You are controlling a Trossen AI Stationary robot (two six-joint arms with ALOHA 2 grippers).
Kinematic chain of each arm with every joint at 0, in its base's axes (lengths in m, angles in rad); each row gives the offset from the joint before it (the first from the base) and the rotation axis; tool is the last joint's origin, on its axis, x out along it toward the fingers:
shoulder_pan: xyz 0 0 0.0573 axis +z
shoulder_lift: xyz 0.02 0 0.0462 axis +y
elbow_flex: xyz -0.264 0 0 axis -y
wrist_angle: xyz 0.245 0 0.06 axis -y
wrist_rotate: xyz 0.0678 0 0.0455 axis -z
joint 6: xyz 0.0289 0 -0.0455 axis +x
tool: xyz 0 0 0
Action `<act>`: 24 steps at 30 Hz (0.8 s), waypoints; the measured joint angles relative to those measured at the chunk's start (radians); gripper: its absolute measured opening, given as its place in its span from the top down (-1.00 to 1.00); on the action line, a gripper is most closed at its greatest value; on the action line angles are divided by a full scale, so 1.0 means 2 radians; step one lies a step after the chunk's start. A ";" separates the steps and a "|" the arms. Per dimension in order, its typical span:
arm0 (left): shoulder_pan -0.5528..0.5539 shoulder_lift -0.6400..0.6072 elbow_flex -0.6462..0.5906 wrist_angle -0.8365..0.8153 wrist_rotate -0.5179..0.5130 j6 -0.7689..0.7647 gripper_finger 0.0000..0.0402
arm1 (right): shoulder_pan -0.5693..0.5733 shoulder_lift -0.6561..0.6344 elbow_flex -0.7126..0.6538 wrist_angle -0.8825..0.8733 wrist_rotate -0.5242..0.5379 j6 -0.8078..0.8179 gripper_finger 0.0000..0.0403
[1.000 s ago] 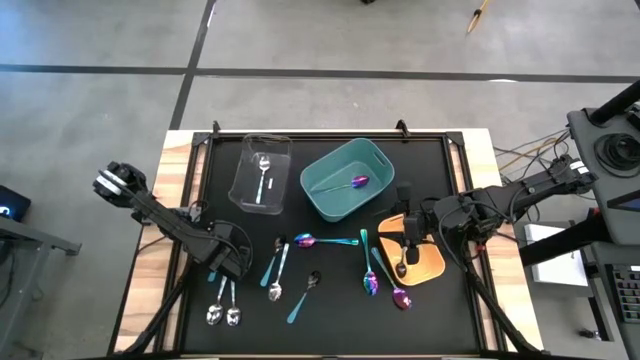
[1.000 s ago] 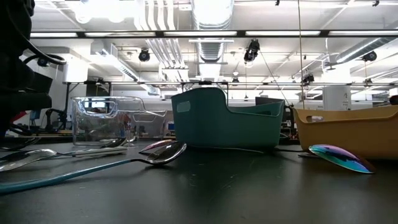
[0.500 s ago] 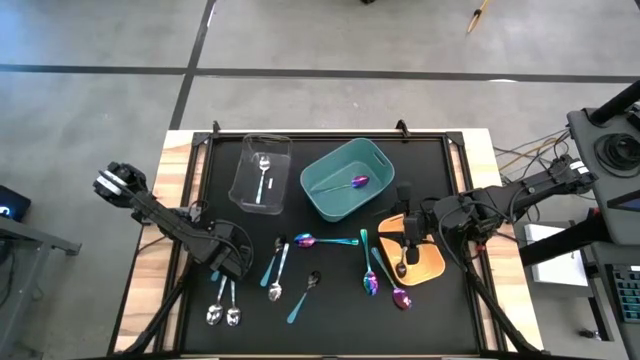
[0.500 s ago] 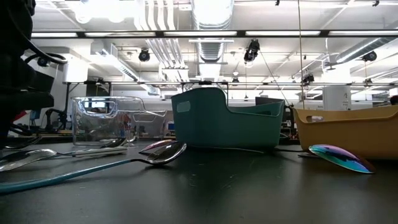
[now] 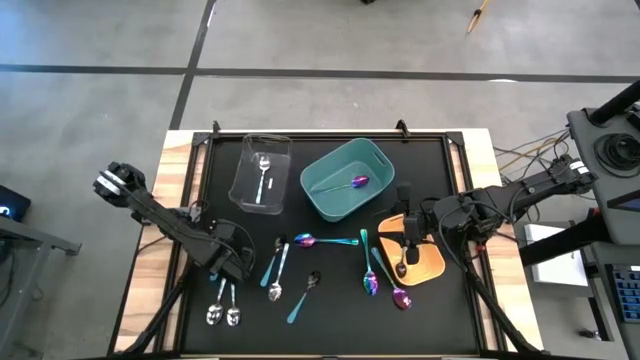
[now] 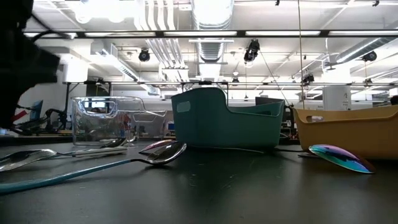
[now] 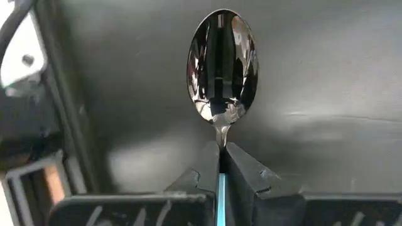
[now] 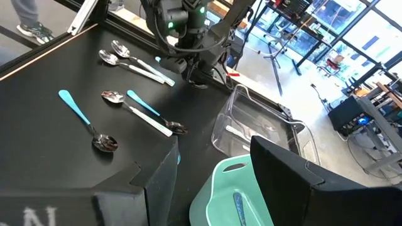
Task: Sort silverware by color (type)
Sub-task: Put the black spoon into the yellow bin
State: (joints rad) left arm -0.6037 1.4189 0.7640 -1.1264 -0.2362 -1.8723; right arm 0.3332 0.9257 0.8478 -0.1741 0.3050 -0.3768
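Teal-handled spoon (image 7: 221,69) in left hand (image 7: 221,171)

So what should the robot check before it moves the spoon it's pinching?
1. Left gripper shut on the dark shiny spoon with the teal handle: ok.
2. Spoon lifted off the black table mat: cannot tell.
3. Matching bin picked: the orange plastic bin already holds a dark spoon: ok.
4. Way into that bin free: the open right gripper hangs over it and may block the drop: not ok.
5. Teal plastic bin holds only a purple spoon, so skip it: ok.
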 joint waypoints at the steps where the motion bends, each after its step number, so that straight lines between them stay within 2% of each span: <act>1: 0.000 0.000 0.009 0.001 -0.014 0.012 1.00 | 0.000 0.000 0.000 0.000 0.000 0.000 0.05; 8: 0.000 0.000 0.087 0.001 -0.133 0.088 1.00 | 0.000 0.000 0.000 0.000 0.000 0.006 0.05; 13: 0.000 0.000 0.141 0.016 -0.244 0.176 1.00 | 0.000 0.000 0.000 0.000 0.000 0.019 0.05; 18: 0.002 0.000 0.169 0.092 -0.355 0.325 1.00 | 0.000 0.000 0.000 0.006 0.001 0.035 0.05; 21: 0.004 0.000 0.171 0.160 -0.404 0.428 1.00 | 0.000 0.004 0.000 0.031 0.002 0.049 0.05; 24: 0.012 0.000 0.167 0.213 -0.443 0.500 1.00 | 0.000 0.018 0.000 0.064 0.005 0.057 0.05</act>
State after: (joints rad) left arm -0.5797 1.4181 1.0985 -0.6997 -1.1219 -0.8720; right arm 0.3332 0.9609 0.8478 -0.0462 0.3156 -0.2630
